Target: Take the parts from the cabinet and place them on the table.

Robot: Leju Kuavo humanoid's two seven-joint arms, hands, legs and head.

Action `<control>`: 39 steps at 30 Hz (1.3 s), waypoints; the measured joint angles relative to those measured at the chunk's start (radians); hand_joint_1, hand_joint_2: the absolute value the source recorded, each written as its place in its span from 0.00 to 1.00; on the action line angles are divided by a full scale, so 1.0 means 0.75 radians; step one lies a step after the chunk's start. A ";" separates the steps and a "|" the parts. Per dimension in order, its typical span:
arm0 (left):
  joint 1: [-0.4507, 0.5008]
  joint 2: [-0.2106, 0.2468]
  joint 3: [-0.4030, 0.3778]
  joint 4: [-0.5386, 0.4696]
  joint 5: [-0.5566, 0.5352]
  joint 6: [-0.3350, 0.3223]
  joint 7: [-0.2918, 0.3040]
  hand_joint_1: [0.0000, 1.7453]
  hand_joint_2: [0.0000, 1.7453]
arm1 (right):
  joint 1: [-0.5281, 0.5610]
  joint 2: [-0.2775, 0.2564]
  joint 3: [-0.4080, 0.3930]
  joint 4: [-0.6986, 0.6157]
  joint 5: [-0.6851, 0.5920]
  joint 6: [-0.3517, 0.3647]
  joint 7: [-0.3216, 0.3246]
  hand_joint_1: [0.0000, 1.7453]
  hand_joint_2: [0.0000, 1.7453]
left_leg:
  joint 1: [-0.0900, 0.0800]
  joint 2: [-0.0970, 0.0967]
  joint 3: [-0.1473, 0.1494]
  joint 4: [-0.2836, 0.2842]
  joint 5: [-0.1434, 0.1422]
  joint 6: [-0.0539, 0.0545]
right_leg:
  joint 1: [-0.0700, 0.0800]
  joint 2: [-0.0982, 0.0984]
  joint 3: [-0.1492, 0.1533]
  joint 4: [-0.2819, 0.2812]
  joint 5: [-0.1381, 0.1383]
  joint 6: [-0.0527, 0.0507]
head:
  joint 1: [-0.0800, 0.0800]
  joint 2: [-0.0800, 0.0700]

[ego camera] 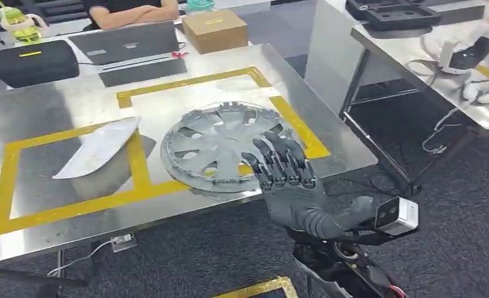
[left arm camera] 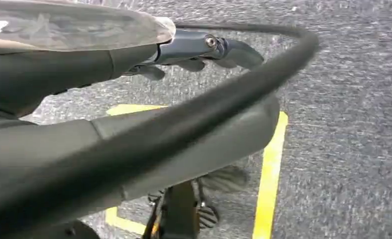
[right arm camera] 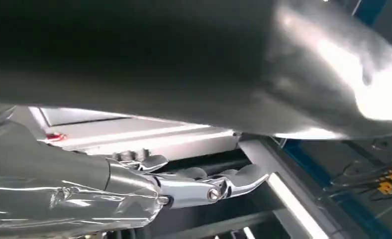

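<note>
Open robot hand [ego camera: 287,180] over hubcap [ego camera: 220,149]

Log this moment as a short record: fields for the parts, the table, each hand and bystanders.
parts on table: silver wheel cover in the right yellow-taped square, its rim over the tape; white panel in the left square
table: steel top with yellow tape outlines
right hand: right hand at the wheel cover's near edge, fingers over its rim; open and holding nothing
left hand: left hand hanging over carpet
bystander: person seated behind laptop
</note>
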 joint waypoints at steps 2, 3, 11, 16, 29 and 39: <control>0.002 -0.002 0.000 0.000 -0.001 0.000 0.000 0.00 0.00 | 0.008 -0.008 0.000 -0.002 0.000 -0.003 -0.004 0.00 0.00 | -0.002 -0.003 -0.030 0.044 0.020 0.007 | 0.004 0.030 0.002 0.000 0.000 0.000 | -0.009 0.000; 0.002 -0.002 0.000 0.000 -0.002 0.000 0.000 0.00 0.00 | 0.010 -0.011 0.001 -0.005 -0.004 -0.002 -0.010 0.00 0.00 | -0.002 -0.006 0.004 -0.035 0.076 0.013 | 0.005 0.049 0.004 0.001 0.000 0.000 | -0.014 0.000; -0.013 0.003 0.000 -0.001 -0.016 0.001 0.003 0.00 0.00 | 0.019 -0.028 0.001 -0.050 0.004 -0.008 -0.012 0.00 0.00 | 0.000 -0.039 0.174 -0.409 0.210 0.059 | 0.002 0.134 -0.018 0.003 -0.015 0.047 | -0.024 0.000; -0.005 -0.002 0.000 0.000 -0.019 0.001 0.005 0.00 0.00 | 0.033 -0.046 0.002 -0.061 0.007 -0.014 -0.012 0.00 0.00 | -0.018 0.038 0.184 -0.410 0.198 0.083 | 0.005 -0.024 -0.218 0.435 -0.221 0.060 | 0.023 0.000; -0.016 -0.053 -0.009 -0.003 -0.076 -0.048 0.003 0.00 0.00 | 0.036 -0.056 0.001 -0.087 0.022 -0.017 -0.009 0.00 0.00 | -0.016 0.046 0.134 -0.206 0.044 0.017 | 0.011 -0.031 -0.005 -0.005 0.010 -0.013 | 0.011 0.000; -0.015 -0.090 -0.045 -0.003 -0.092 -0.054 0.015 0.00 0.00 | 0.037 -0.056 0.001 -0.092 0.033 -0.029 -0.008 0.00 0.00 | -0.022 -0.101 0.171 -0.370 0.182 0.052 | 0.021 0.144 -0.032 0.016 0.015 0.011 | -0.025 0.000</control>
